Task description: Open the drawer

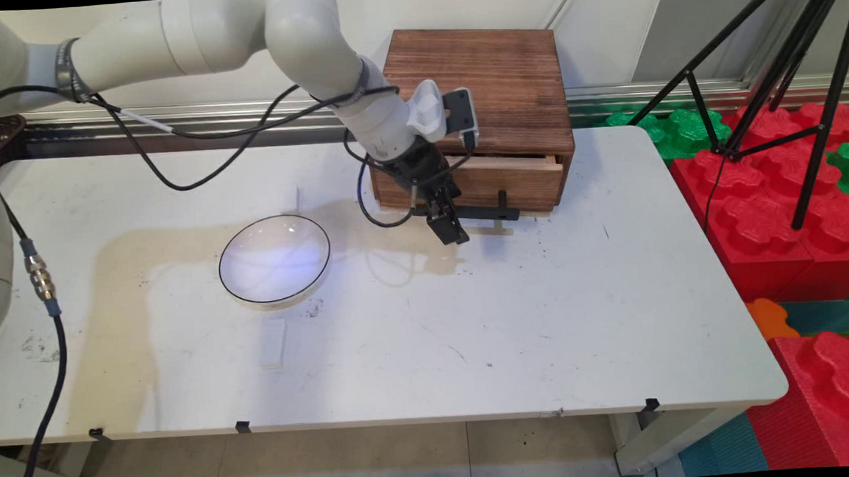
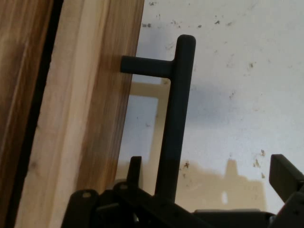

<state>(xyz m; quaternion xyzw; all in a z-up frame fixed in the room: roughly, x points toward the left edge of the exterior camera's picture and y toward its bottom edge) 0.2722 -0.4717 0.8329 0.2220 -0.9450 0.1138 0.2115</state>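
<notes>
A brown wooden box (image 1: 486, 94) stands at the table's back with its drawer front (image 1: 509, 182) slightly pulled out. A black bar handle (image 1: 500, 212) runs along the drawer's lower edge. My black gripper (image 1: 450, 228) hangs at the left end of that handle. In the hand view the handle bar (image 2: 175, 118) runs up between my fingers, closer to the left finger (image 2: 135, 168) than to the right one (image 2: 285, 173). The gripper (image 2: 209, 166) is open, with a wide gap, and does not clamp the bar. The drawer front (image 2: 90, 109) fills the left side.
A white bowl with a dark rim (image 1: 275, 259) sits left of the gripper. A small white block (image 1: 273, 343) lies in front of it. A black tripod (image 1: 792, 98) and red and green foam blocks (image 1: 783, 202) stand off the table's right edge.
</notes>
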